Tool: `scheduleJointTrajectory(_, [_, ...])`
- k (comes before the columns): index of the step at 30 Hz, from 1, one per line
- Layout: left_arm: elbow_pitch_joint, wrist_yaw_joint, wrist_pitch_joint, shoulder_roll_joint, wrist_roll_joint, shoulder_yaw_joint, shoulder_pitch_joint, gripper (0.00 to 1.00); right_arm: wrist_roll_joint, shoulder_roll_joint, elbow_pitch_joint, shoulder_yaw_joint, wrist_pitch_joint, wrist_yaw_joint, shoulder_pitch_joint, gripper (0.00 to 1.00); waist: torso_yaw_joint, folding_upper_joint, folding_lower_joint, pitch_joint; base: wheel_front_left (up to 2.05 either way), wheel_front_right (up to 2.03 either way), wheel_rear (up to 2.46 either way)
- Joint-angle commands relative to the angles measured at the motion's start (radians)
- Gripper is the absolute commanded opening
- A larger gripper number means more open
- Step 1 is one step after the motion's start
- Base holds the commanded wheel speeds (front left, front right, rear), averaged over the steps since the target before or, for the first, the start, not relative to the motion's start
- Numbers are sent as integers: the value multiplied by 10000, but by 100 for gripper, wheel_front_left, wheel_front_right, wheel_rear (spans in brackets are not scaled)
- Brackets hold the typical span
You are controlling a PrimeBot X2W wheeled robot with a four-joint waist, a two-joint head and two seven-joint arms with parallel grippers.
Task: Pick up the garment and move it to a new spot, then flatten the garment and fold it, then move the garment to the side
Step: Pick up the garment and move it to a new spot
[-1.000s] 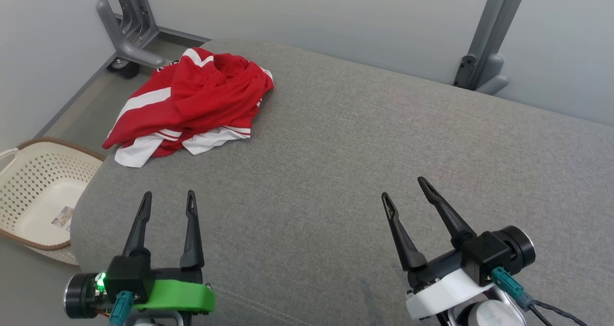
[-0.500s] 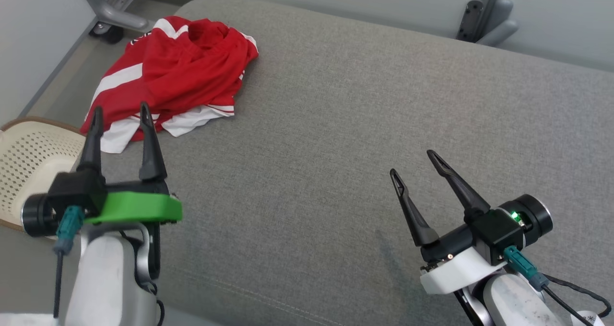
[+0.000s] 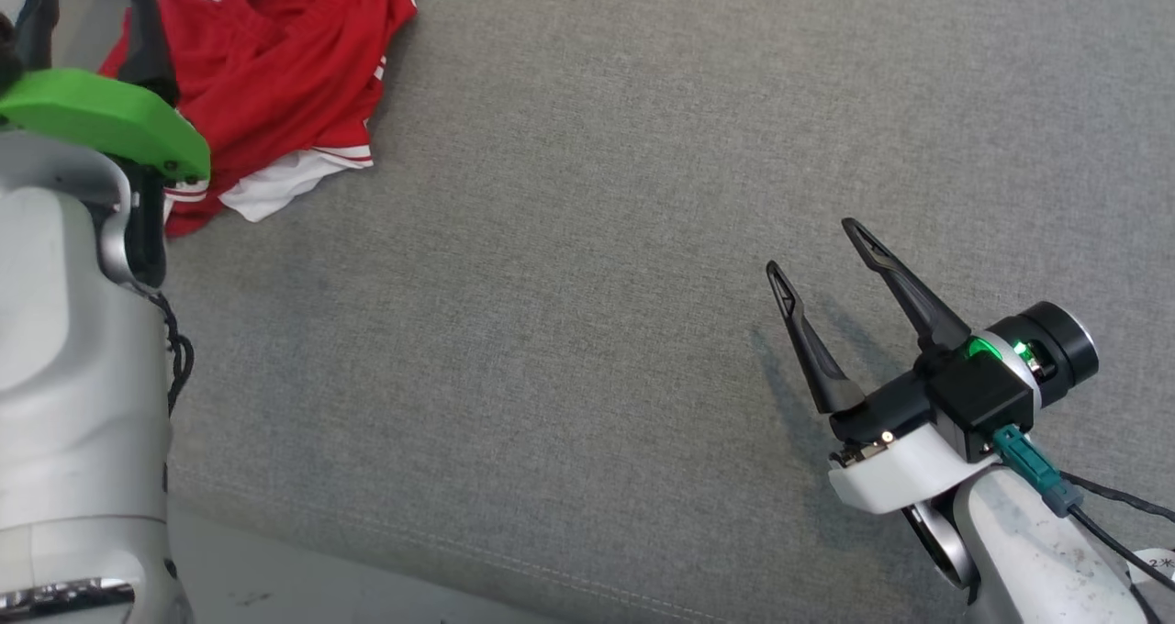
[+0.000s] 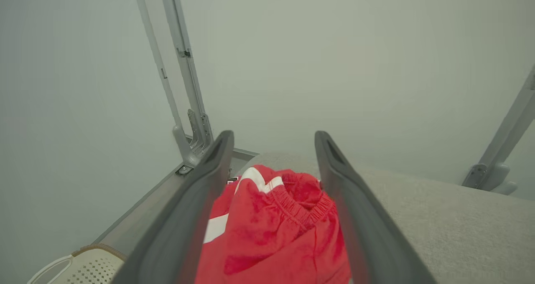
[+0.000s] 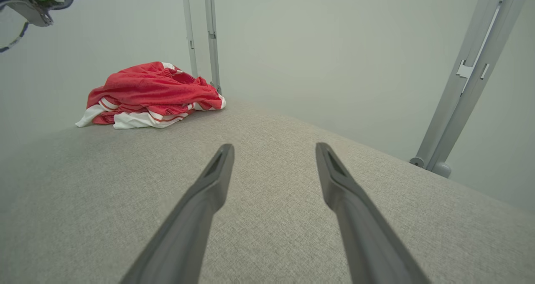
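Nearby, the right gripper [image 3: 810, 246] hovers over the bare grey cushion [image 3: 569, 330], fingers spread and empty. Farther left, the left gripper [image 4: 273, 134], likewise spread and empty, hangs above the crumpled red-and-white garment [image 3: 275, 64] at the cushion's far left corner. Its wrist view adds a cream basket [image 4: 83, 267] on the floor beside the cushion.

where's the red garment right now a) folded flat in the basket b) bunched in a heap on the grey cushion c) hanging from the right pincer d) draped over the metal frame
b: the red garment lies crumpled on the grey cushion, while the right pincer stands open and empty, well apart from the cloth.
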Motion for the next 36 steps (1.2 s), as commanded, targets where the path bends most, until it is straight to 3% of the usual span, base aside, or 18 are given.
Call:
scheduleJointTrajectory(1, [452, -90, 437, 187, -103, -12, -451, 100, -60, -104, -50, 19, -42, 1, -185, 100, -357, 0, -1, 727, 0, 0, 0])
scheduleJointTrajectory(6, [1963, -239, 1914, 608, -255, -233, -1877, 100, -54, -371, -124, 14, -42, 1, -421, 100, -425, 0, -1, 1306, 0, 0, 0])
scheduleJointTrajectory(13, [3440, -370, 3080, 893, -644, -408, -3063, 100, -30, -557, -218, 141, -42, 1, -618, 100, -549, 0, -1, 1879, 0, 0, 0])
scheduleJointTrajectory(27, [5017, -411, 2817, 1292, -620, -902, -3626, 100, 151, -635, -307, -15, -40, -1, -831, 100, -779, 0, -1, 2594, 0, 0, 0])
scheduleJointTrajectory(35, [5521, -421, 2574, 1058, -592, -1159, -3496, 100, 185, -685, -236, 46, -20, 1, -941, 100, -707, 0, -1, 2569, 0, 0, 0])
scheduleJointTrajectory(36, [5560, -422, 2546, 1025, -608, -1188, -3474, 72, 196, -693, -234, 26, -20, 1, -941, 100, -696, 0, -1, 2560, 0, 0, 0])
